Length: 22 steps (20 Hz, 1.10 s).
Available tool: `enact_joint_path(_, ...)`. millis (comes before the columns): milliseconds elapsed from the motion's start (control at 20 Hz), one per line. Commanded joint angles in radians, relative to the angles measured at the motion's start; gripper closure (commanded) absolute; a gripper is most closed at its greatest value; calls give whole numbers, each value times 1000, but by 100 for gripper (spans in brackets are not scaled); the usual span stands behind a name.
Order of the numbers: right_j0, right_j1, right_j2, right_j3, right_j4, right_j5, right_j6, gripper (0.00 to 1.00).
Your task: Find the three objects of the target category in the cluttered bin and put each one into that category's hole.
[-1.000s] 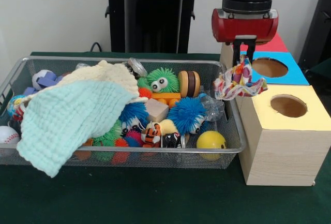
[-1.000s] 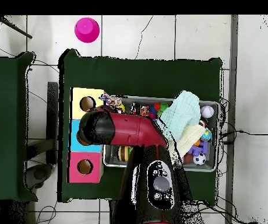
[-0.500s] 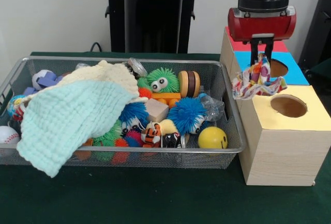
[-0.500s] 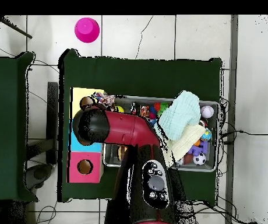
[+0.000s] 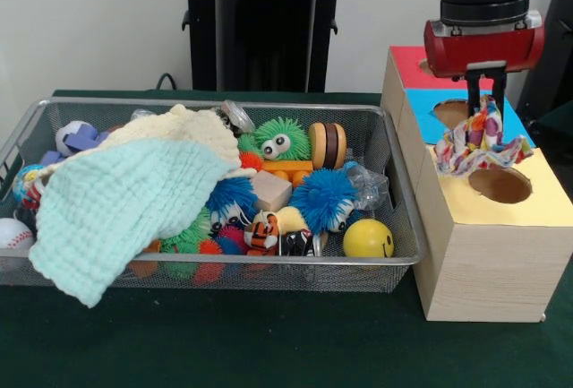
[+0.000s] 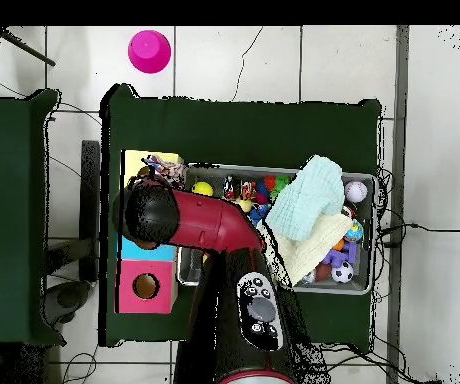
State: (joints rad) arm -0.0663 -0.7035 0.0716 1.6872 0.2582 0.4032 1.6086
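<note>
Patterned cloth hangs bunched from the jaws of the gripper, which are clenched on its top. It dangles just above the yellow box's hole, with the wire bin off to one side below.

red arm reaching straight down, gripper fingers closed, pinching

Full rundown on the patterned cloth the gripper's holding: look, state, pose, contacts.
The multicoloured patterned cloth is thin, soft fabric printed in red, yellow, blue and white. It hangs bunched and crumpled, pinched at its top by the gripper, with loose ends flaring to both sides. It dangles beside the round hole in the yellow-topped wooden box, its lower folds at the hole's far rim; contact unclear.
</note>
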Motion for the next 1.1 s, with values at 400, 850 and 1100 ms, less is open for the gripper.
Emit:
enact_joint_path(400, 55, 70, 80, 166, 119, -161, 328, 100)
enact_joint_path(850, 87, 88, 106, 238, 212, -264, 383, 100)
enact_joint_path(1100, 113, 80, 80, 220, 248, -225, 377, 100)
